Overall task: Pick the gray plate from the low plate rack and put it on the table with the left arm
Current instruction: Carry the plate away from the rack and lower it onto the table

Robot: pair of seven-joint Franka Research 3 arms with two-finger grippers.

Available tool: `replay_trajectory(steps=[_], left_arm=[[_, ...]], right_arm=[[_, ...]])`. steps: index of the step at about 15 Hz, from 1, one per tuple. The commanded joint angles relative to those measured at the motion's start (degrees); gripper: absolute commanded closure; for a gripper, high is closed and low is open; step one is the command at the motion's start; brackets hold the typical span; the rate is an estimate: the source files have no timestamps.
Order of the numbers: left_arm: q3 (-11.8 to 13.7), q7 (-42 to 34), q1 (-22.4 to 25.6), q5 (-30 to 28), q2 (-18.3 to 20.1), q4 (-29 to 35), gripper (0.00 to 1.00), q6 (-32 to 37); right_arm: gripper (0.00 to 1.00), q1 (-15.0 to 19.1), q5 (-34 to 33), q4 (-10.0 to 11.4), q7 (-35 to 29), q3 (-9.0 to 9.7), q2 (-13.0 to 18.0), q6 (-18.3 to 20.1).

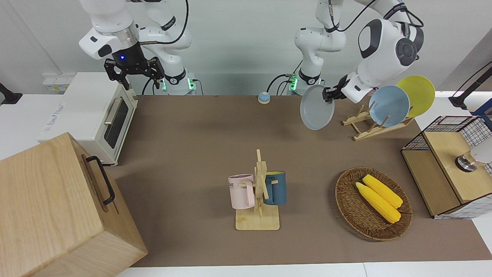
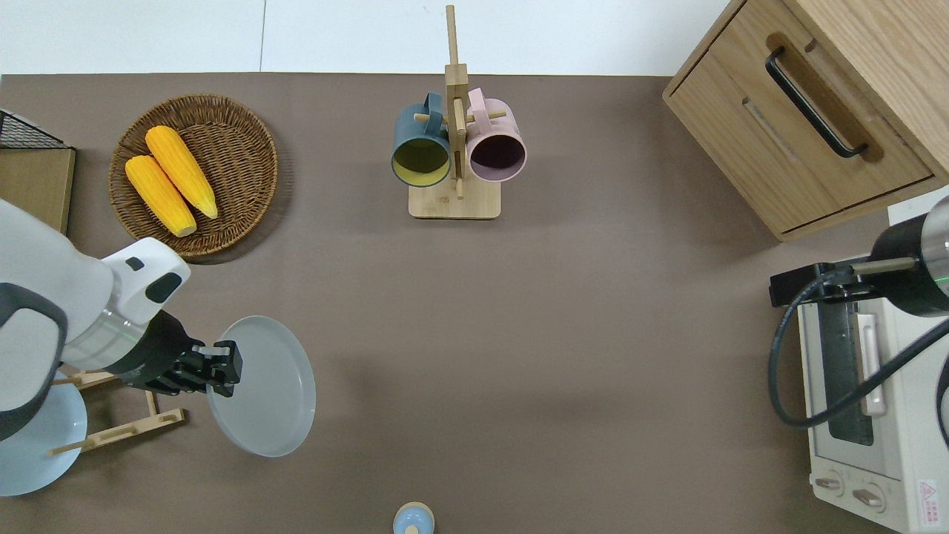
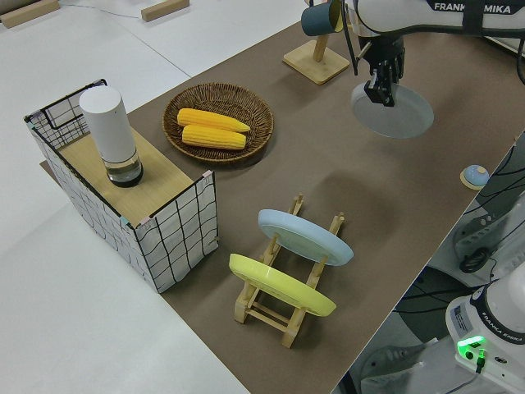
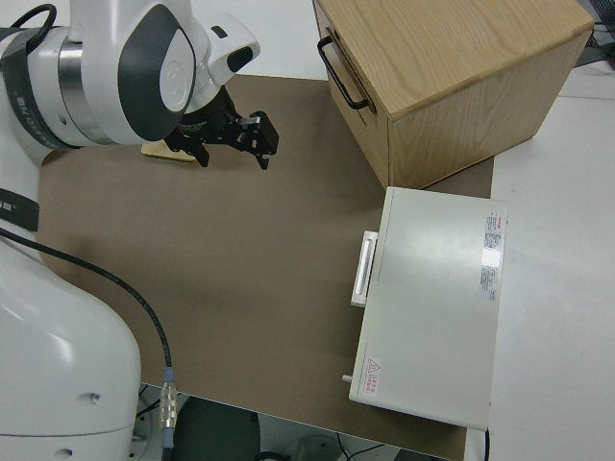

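My left gripper (image 1: pixel 328 94) (image 2: pixel 226 365) (image 3: pixel 381 89) is shut on the rim of the gray plate (image 1: pixel 317 107) (image 2: pixel 261 386) (image 3: pixel 394 111). The plate hangs tilted in the air over bare table (image 2: pixel 519 334), beside the low plate rack (image 1: pixel 371 125) (image 2: pixel 118 415) (image 3: pixel 283 287) toward the table's middle. The rack holds a light-blue plate (image 1: pixel 389 105) (image 3: pixel 305 236) and a yellow plate (image 1: pixel 417 94) (image 3: pixel 281 285). The right arm is parked, its gripper (image 1: pixel 132 73) (image 4: pixel 231 142) open.
A wicker basket (image 2: pixel 222 141) with two corn cobs lies farther from the robots than the rack. A mug tree (image 2: pixel 454 148) stands mid-table. A toaster oven (image 2: pixel 864 415) and wooden cabinet (image 2: pixel 801 111) fill the right arm's end. A small blue dome (image 2: pixel 413 519) sits near the robots.
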State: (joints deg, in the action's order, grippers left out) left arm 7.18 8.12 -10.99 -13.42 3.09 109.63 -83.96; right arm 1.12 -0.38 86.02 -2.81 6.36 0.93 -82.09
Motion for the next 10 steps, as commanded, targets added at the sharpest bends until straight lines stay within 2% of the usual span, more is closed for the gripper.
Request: replay_trajectory(steps=[1, 5, 10], left_arm=[[-1.03, -0.74, -0.78, -1.08, 0.95, 5.76, 1.0, -5.24], [-1.29, -2.5, -2.01, -1.17, 0.51, 8.93, 1.0, -8.67], [-1.91, -3.02, -1.93, -1.25, 0.07, 9.98, 1.0, -10.16]], right_arm=[[0.013, 1.43, 1.09, -0.42, -0.53, 1.03, 0.12, 0.88], [0.013, 1.43, 1.09, -0.42, -0.53, 1.03, 0.12, 0.88], [0.013, 1.43, 1.09, -0.42, -0.53, 1.03, 0.12, 0.88]])
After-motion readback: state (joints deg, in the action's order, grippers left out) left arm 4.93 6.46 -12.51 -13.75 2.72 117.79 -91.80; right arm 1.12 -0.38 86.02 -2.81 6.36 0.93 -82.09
